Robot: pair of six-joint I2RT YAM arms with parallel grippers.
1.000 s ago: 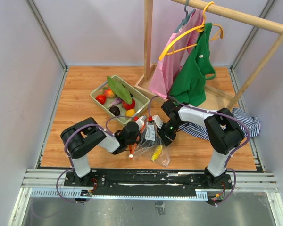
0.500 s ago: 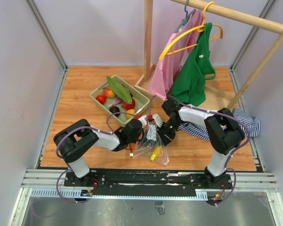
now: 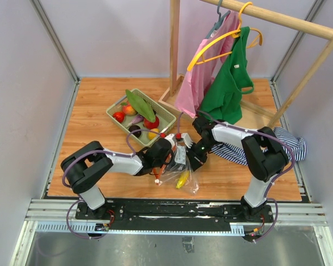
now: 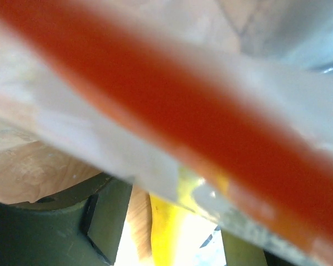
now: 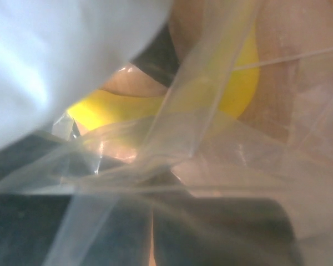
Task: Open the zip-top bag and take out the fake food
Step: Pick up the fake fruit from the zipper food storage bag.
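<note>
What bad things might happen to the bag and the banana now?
1. The right gripper seems to pinch only thin plastic of the bag, so the plastic might slip out or tear if pulled.
2. The banana lies deep in the bag, far from the red zip strip, so it may stay stuck inside.

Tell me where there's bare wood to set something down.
Bare wood: the strip between the left wall and the pale green slotted plastic basket, and the front patch between the clear crinkly zip-top bag and the right arm. Crowded: the middle, where the left pincer and right pincer meet the bag, and the wooden clothes rack foot.
</note>
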